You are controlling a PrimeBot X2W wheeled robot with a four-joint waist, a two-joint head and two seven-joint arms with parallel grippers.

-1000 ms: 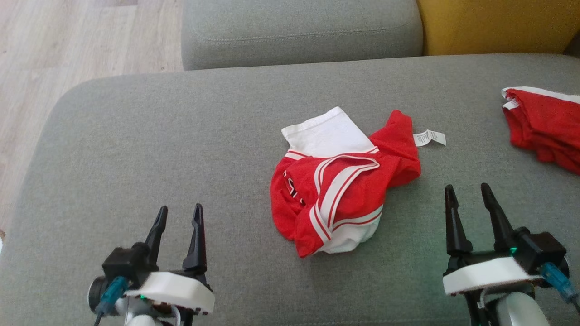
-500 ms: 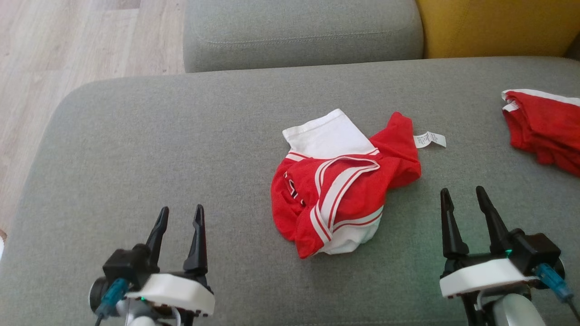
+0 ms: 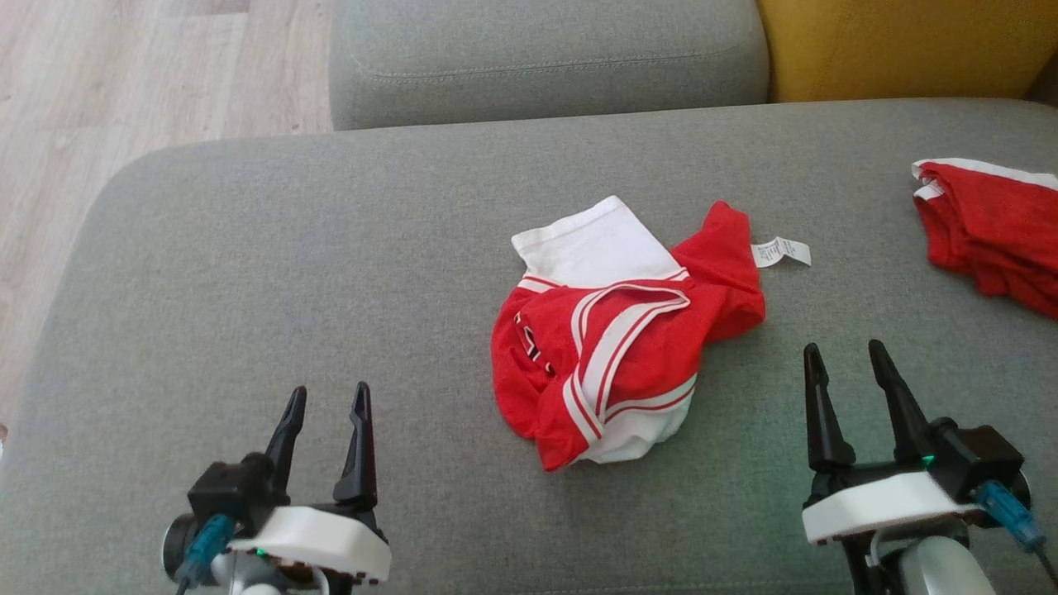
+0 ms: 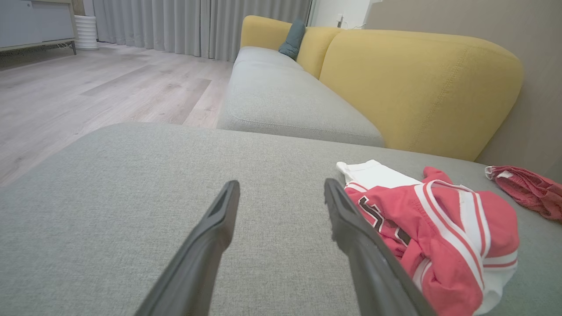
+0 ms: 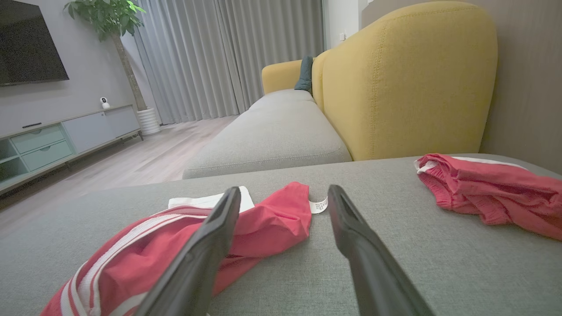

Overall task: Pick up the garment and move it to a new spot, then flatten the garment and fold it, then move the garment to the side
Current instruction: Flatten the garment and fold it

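Observation:
A crumpled red and white garment (image 3: 616,343) with striped trim lies bunched in the middle of the grey couch cushion (image 3: 331,264), its white care label (image 3: 781,251) sticking out at the far right. The left wrist view has the garment (image 4: 439,228) to the right of my fingers, and the right wrist view has it (image 5: 184,245) to the left. My left gripper (image 3: 328,399) hovers open near the cushion's front left, well apart from the cloth. Open too, my right gripper (image 3: 845,357) sits just right of the garment, touching nothing.
A second red garment (image 3: 988,223) lies at the cushion's far right edge. Another grey seat cushion (image 3: 545,58) and a yellow backrest (image 3: 901,45) stand beyond. Wooden floor (image 3: 99,107) runs along the left, past the cushion's rounded edge.
Both grippers have hardly moved. The garment has not moved; the small shifts of the whole picture come from the camera.

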